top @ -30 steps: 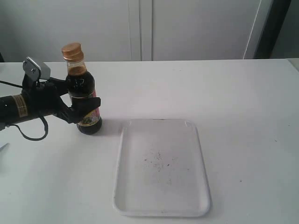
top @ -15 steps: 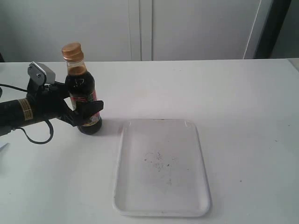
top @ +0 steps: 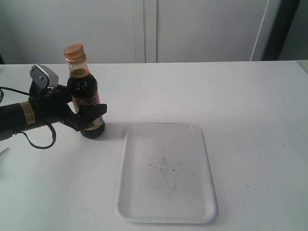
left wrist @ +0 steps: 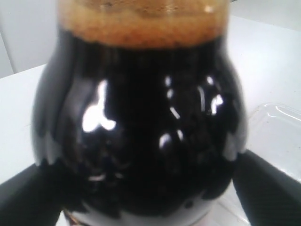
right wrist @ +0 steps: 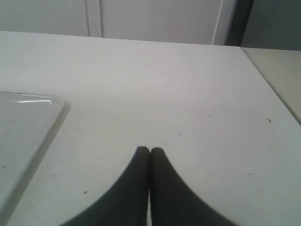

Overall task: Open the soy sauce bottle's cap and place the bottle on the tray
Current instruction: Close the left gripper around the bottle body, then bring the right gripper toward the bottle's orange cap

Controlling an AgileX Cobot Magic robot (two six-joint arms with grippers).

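The soy sauce bottle [top: 85, 96] stands upright on the white table, left of the tray [top: 144, 202]. Its orange-gold cap [top: 75, 53] is closed. My left gripper [top: 89, 115] reaches in from the left and is just starting to close around the bottle's lower body, one finger across the label. In the left wrist view the dark bottle [left wrist: 141, 132] fills the picture, with black fingers [left wrist: 268, 188] on both sides. The right gripper [right wrist: 150, 150] is shut with nothing in it, low over bare table beside a tray corner [right wrist: 23, 122]. It does not show in the exterior view.
The white tray lies flat at the middle front, with small dark specks [top: 163, 166] on it. A black cable [top: 36, 142] loops from the left arm onto the table. Cabinet doors [top: 144, 29] stand behind the table's far edge.
My left gripper has slid a little to the right and has just started to close around the bottle. The bottle and the tray have stayed in place.
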